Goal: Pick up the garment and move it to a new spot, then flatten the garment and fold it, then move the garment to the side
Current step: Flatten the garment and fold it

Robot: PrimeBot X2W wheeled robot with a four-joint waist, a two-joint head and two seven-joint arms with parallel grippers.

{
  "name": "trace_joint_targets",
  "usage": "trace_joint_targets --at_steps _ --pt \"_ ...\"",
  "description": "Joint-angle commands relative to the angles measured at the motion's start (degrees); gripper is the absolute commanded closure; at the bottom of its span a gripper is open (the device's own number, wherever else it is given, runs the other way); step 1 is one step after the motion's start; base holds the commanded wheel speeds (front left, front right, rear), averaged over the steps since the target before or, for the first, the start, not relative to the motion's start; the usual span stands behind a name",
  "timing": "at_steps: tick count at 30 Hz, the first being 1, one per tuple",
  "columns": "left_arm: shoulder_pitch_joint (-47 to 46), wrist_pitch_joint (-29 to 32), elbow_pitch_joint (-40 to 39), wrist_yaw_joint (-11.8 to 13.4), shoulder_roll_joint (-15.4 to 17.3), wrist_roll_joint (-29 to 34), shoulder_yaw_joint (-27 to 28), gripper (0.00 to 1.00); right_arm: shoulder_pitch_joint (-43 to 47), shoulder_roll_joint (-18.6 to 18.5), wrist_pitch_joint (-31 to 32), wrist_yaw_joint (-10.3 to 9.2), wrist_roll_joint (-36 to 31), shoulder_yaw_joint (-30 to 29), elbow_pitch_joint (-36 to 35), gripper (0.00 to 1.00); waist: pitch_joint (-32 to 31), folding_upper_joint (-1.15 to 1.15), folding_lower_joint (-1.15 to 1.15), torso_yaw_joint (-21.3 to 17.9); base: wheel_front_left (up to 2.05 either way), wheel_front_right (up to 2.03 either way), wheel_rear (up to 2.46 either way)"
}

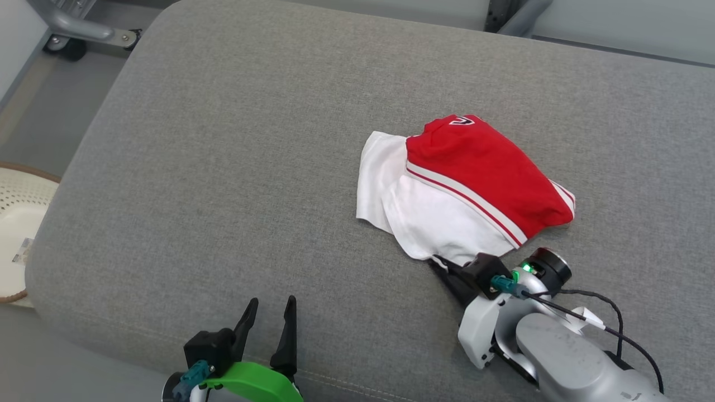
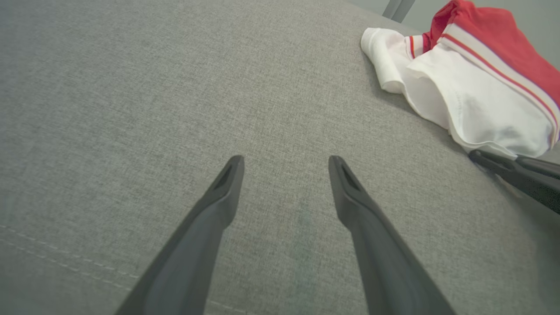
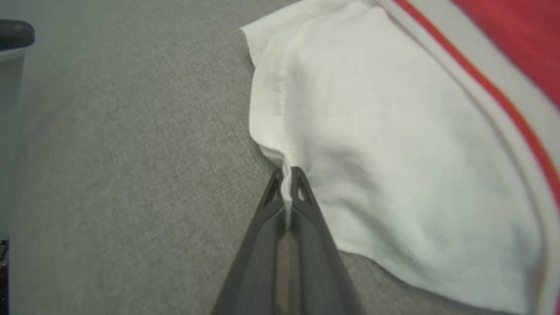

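Note:
A red and white garment (image 1: 458,190) lies crumpled on the grey cushion (image 1: 234,167), right of centre. Its red part with white stripes is on top, and white cloth spreads toward me. My right gripper (image 1: 437,262) sits at the garment's near white edge, and in the right wrist view that gripper (image 3: 286,175) is shut on a pinch of the white hem (image 3: 280,144). My left gripper (image 1: 272,306) hovers open over bare cushion at the front, well left of the garment (image 2: 463,83), with nothing between its fingers (image 2: 227,183).
The cushion's front seam (image 2: 65,258) runs just below my left gripper. Off the cushion's left side stands a pale woven basket (image 1: 19,223) on the floor. A grey metal frame with a caster (image 1: 72,33) is at the far left corner.

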Motion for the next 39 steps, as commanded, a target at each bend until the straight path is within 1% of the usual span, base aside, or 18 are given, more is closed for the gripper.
trace_joint_targets --at_steps 1,4,5,10,13,17,22,24,25,28,29,30,31,34,39 --pt "0.8 0.0 0.2 -0.2 0.1 0.2 0.6 0.0 1.0 -1.4 0.3 -0.13 -0.5 -1.8 -1.7 1.0 -1.1 0.0 0.0 -1.9 0.0 0.0 0.0" --pt "1.0 0.0 0.0 -0.5 0.1 0.6 1.1 0.0 1.8 -2.5 0.2 -0.13 0.1 -6.1 -7.4 1.0 -2.2 0.0 0.0 -4.0 0.0 0.0 0.0" --pt "1.0 0.0 0.0 -0.5 0.1 0.6 1.1 0.0 1.8 -2.5 0.2 -0.13 0.1 -6.1 -7.4 1.0 -2.2 0.0 0.0 -4.0 0.0 0.0 0.0" --pt "0.6 0.0 -0.5 -1.0 0.1 1.0 1.3 0.0 3.8 -6.0 0.2 -0.13 -0.4 -16.4 -19.3 1.0 -4.0 0.0 0.0 -8.2 0.0 0.0 0.0" --pt "0.1 0.0 -0.6 -1.2 0.1 1.0 0.9 0.0 4.9 -7.8 0.2 -0.13 -1.2 -21.8 -24.1 1.0 -4.8 0.0 0.0 -10.4 0.0 0.0 0.0" --pt "-0.4 0.0 -0.6 -1.5 0.1 0.6 0.2 0.0 6.3 -9.4 0.2 -0.13 -1.9 -28.0 -26.5 1.0 -5.3 0.0 0.0 -12.4 0.0 0.0 0.0" --pt "-1.2 0.0 -0.6 -2.1 0.1 0.8 -1.6 0.0 8.4 -9.5 0.2 -0.13 -2.7 -34.7 -28.4 1.0 -5.5 0.0 0.0 -13.8 0.0 0.0 0.0" --pt "-1.8 0.0 -0.6 -2.2 0.1 1.1 -2.1 0.0 9.4 -9.7 0.2 -0.12 -3.6 -35.7 -29.6 1.0 -5.4 0.0 0.0 -14.4 0.0 0.0 0.0" --pt "-2.0 0.0 -0.5 -2.3 0.1 1.0 -2.4 0.0 10.2 -9.9 0.2 -0.13 -4.1 -35.2 -29.7 1.0 -5.3 0.0 0.0 -14.7 0.0 0.0 0.0" --pt "-2.8 0.0 0.0 -2.6 0.1 0.8 -3.1 0.0 12.1 -10.0 0.2 -0.13 -4.8 -33.5 -27.5 1.0 -5.0 0.0 0.0 -15.7 0.0 0.0 0.0" --pt "-3.2 0.0 0.2 -2.6 0.1 0.6 -3.3 0.0 13.0 -10.0 0.2 -0.13 -4.5 -32.9 -25.3 0.87 -5.0 0.0 0.0 -16.0 0.0 0.0 0.0" --pt "-3.5 0.0 0.2 -2.7 0.1 0.8 -3.7 0.0 13.3 -9.6 0.2 -0.13 -3.6 -32.4 -23.3 0.18 -4.8 0.0 0.0 -16.2 0.0 0.0 0.0" --pt "-3.8 0.0 0.2 -2.9 0.1 0.7 -4.0 0.0 13.0 -9.3 0.2 -0.13 -3.1 -32.3 -22.5 0.0 -4.7 0.0 0.0 -16.4 0.0 0.0 0.0" --pt "-5.0 0.0 -0.1 -3.1 0.2 0.9 -4.9 0.0 13.5 -8.3 0.2 -0.13 -2.2 -31.7 -21.9 0.0 -4.5 0.0 0.0 -17.4 0.0 0.0 0.0" --pt "-9.2 0.0 -0.4 -3.8 0.1 2.2 -8.2 0.0 15.1 -5.9 0.2 -0.13 -1.7 -32.7 -23.9 0.0 -3.7 0.0 0.0 -19.9 0.0 0.0 0.0"
